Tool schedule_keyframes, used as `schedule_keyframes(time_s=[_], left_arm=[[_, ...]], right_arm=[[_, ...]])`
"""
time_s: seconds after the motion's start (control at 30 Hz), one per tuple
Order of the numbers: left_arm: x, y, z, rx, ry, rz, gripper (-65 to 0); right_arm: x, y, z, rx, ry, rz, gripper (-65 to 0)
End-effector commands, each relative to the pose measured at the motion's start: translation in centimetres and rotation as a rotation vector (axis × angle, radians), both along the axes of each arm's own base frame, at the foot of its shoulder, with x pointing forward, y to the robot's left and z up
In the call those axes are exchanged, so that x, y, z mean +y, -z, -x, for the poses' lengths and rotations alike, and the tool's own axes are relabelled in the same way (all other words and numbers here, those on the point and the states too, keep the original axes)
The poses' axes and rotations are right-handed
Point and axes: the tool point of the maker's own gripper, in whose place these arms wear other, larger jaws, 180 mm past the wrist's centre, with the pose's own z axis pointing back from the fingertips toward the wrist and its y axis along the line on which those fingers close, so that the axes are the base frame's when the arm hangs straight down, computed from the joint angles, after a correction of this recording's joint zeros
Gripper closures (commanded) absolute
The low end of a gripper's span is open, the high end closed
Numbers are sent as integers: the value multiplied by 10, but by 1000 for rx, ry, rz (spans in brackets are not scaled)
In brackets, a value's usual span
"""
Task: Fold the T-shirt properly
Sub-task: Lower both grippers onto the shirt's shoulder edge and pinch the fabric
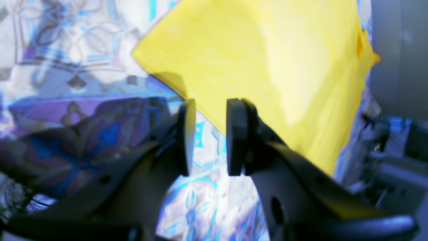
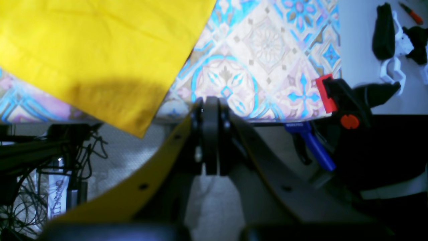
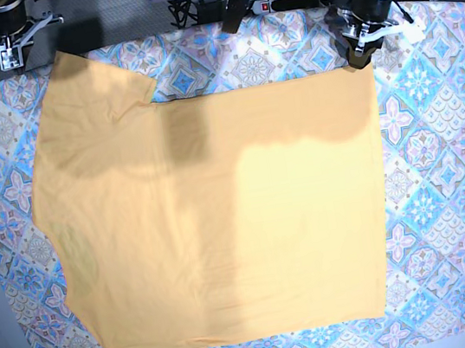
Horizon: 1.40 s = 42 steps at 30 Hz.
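A tile-patterned tablecloth [image 3: 444, 186] covered the table; the T-shirt [image 3: 222, 219] lay spread flat across it; the left gripper [image 1: 210, 137] stood slightly parted, empty, at the shirt's corner; the right gripper [image 2: 210, 134] was closed on nothing.

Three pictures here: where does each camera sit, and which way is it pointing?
Left wrist: on the arm, looking past the parted left gripper at a T-shirt corner.
Right wrist: behind the shut right gripper, facing the table edge and a clamp.
Base: overhead, looking down; both arms show.
All share the shirt and tablecloth.
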Motion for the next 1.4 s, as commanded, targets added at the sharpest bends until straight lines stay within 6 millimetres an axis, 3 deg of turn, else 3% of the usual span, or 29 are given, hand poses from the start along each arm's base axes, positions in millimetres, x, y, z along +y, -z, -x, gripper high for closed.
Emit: schedule_keyframes(time_s=[0.0, 0.27, 0.37, 0.47, 0.7, 1.07, 1.37], left_arm=[[0, -4, -4, -18, 6, 14, -162], [1, 2, -7, -6, -14, 53, -163], [11, 7, -2, 6, -58, 53, -164], [12, 19, 6, 44, -72, 81, -210], [13, 33, 4, 54, -131, 168, -313], [15, 49, -2, 74, -159, 192, -314], [16, 50, -14, 58, -163, 199, -313]], right_arm=[[-3, -6, 0, -10, -8, 16, 0], [-6, -1, -3, 18, 15, 16, 0], [-6, -1, -3, 18, 15, 16, 0], [-6, -1, -3, 18, 15, 16, 0], [-7, -1, -3, 18, 16, 16, 0], [-7, -1, -3, 18, 16, 16, 0], [-7, -1, -3, 18, 16, 16, 0]])
